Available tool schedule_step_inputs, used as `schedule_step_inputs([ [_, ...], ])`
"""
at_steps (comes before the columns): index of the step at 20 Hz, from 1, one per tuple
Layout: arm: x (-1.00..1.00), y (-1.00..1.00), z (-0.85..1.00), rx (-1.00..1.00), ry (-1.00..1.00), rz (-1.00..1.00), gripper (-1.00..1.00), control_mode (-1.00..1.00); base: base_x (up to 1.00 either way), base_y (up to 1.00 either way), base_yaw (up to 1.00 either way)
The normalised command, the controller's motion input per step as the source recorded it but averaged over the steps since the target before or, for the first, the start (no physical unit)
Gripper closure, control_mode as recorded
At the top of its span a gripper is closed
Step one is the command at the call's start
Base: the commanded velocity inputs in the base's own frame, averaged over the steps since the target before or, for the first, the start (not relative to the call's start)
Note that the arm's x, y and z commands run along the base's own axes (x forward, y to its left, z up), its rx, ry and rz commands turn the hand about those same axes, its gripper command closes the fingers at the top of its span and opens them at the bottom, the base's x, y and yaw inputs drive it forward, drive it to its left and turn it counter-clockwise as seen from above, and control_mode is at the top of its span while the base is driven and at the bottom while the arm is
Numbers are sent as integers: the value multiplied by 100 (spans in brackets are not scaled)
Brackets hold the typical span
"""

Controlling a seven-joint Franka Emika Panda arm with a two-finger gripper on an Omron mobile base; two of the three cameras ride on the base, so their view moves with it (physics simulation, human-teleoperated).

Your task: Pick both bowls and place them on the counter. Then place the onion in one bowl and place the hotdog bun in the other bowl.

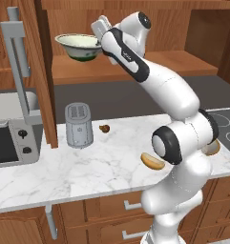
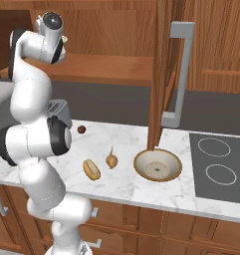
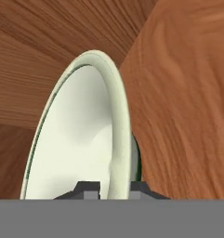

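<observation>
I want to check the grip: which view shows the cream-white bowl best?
The left base view: the whole cream-white bowl shows, held at its rim by the gripper. The hand view shows its rim and inside close up.

- The deeper bowl (image 1: 79, 46) is cream-white, with a dark green band near its foot.
- The shallow bowl (image 2: 158, 165) is tan-brown outside and beige inside, with a small brown ring in the centre.
- The counter (image 1: 88, 167) is white marble with thin grey veins.
- The hotdog bun (image 2: 91, 169) is orange-tan with a paler yellowish side.
- The onion (image 2: 111, 160) is golden-brown.
- The small lump (image 1: 104, 128) is dark reddish-brown.
- The toaster (image 1: 78, 125) is plain grey.
- The cabinets (image 2: 111, 30) are warm brown wood with grain.
- The arm (image 1: 173, 95) is white with dark joints.
</observation>
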Motion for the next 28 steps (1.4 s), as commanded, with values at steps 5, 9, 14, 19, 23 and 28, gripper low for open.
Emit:
schedule_step_inputs([
  [5,-98,-14,0,7,-14,0,100,-100,0,0,0],
  [9,-100,-27,0,4,-7,0,100,-100,0,0,0],
  [14,-100,-34,-4,0,-7,0,100,-100,0,0,0],
  [19,-100,-41,-9,0,-6,0,100,-100,0,0,0],
  [23,-88,-42,-18,-1,-1,0,100,-100,0,0,0],
  [28,-82,-28,-37,-6,0,0,100,-100,0,0,0],
])
